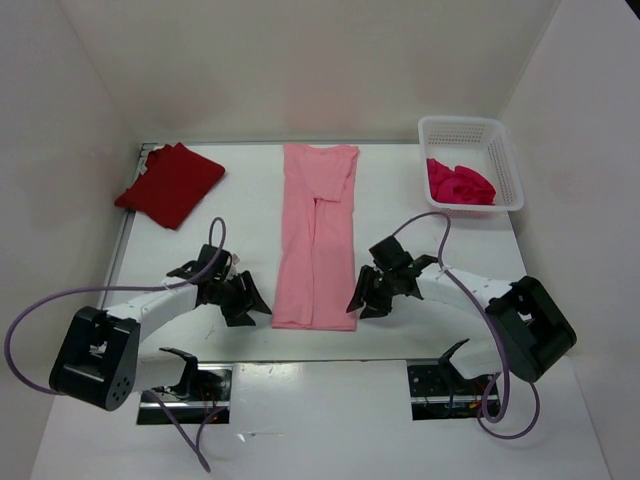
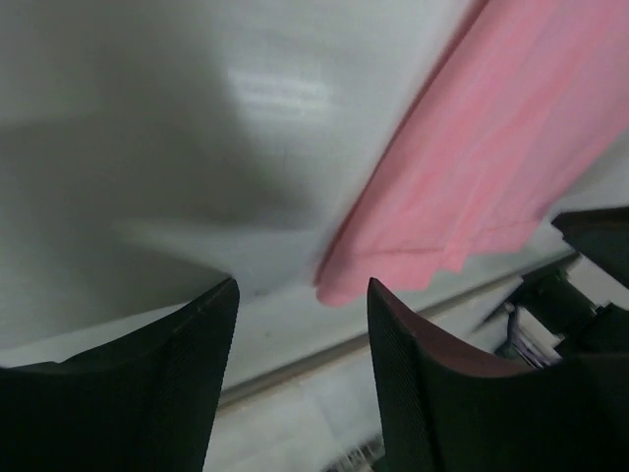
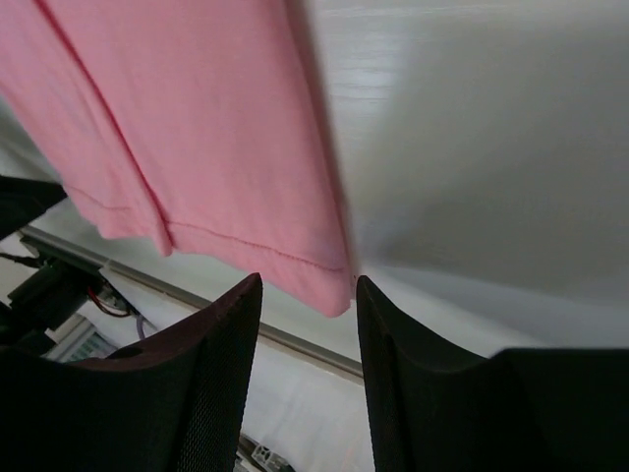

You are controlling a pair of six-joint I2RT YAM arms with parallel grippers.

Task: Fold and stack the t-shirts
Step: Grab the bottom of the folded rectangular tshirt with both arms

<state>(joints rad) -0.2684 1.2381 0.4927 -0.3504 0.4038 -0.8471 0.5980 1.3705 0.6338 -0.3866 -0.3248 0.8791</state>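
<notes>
Firstly, dark red t-shirt (image 1: 170,185): seen folded at the upper left of the frame.
Left gripper (image 1: 252,308): held open and empty, just beside the left corner of the pink hem.
Light pink t-shirt (image 1: 318,240): laid out as a long strip in the centre, sides folded in. It is judged soft, light and limp, best pinched at the two near hem corners.
Right gripper (image 1: 365,305): held open, nothing clamped, at the right corner of the hem.
Crimson t-shirt (image 1: 460,183): left bunched in the white mesh basket (image 1: 505,165), upper right.
</notes>
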